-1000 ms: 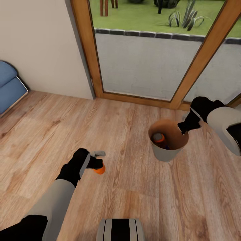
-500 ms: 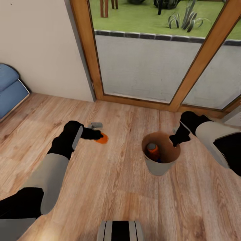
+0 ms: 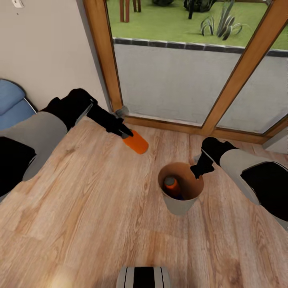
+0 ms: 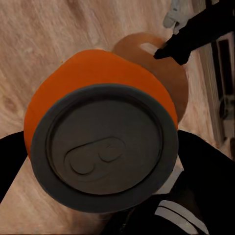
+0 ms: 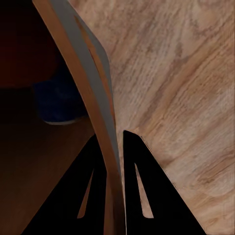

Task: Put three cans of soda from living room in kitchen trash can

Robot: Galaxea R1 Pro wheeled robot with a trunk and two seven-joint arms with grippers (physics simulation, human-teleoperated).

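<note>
Over wood floor [image 3: 100,224], orange can [image 3: 135,141] in left gripper [image 3: 125,132], tilted

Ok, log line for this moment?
left gripper: holds orange can aloft | right gripper: pinches trash can rim | inside: orange can, blue can
</note>
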